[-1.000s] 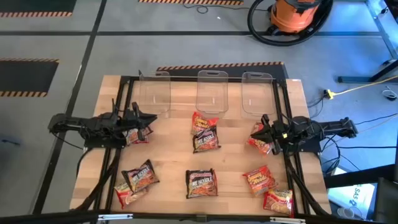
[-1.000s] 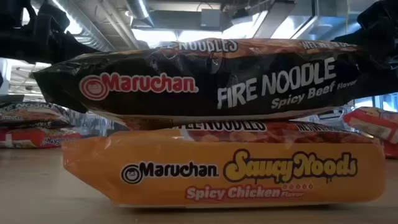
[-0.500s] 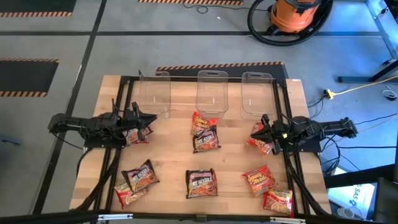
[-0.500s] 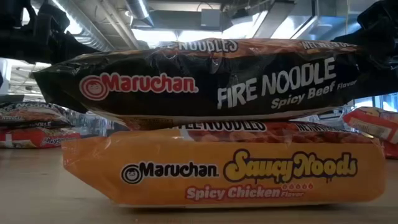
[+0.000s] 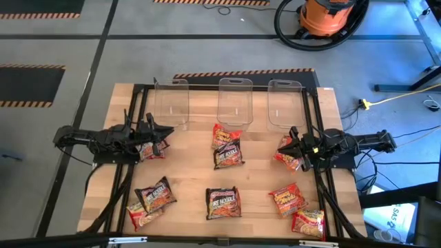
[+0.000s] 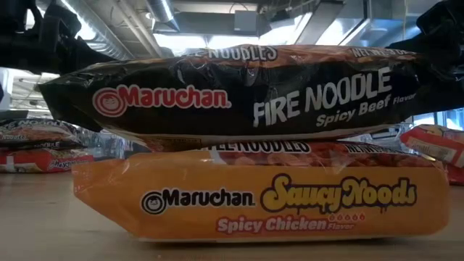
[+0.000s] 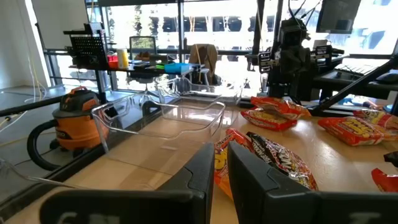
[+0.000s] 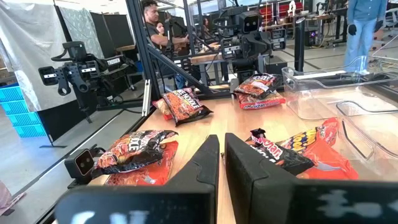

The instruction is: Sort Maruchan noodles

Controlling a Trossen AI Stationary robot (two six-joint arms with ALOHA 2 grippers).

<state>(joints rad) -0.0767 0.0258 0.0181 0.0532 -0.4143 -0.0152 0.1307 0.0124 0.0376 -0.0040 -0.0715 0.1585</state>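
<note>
Three clear tubs (image 5: 232,105) stand in a row at the top of the table, I think to receive one flavour each. Most noodle packets (image 5: 222,203) lie scattered in the lower half of the high view, none in a tub yet. My left gripper (image 5: 164,135) is at middle left, fingers nearly together and holding nothing, above a packet (image 5: 153,152). My right gripper (image 5: 287,148) is at middle right, closed and empty, over a red packet (image 5: 286,158). I judge sorting is only beginning.
</note>
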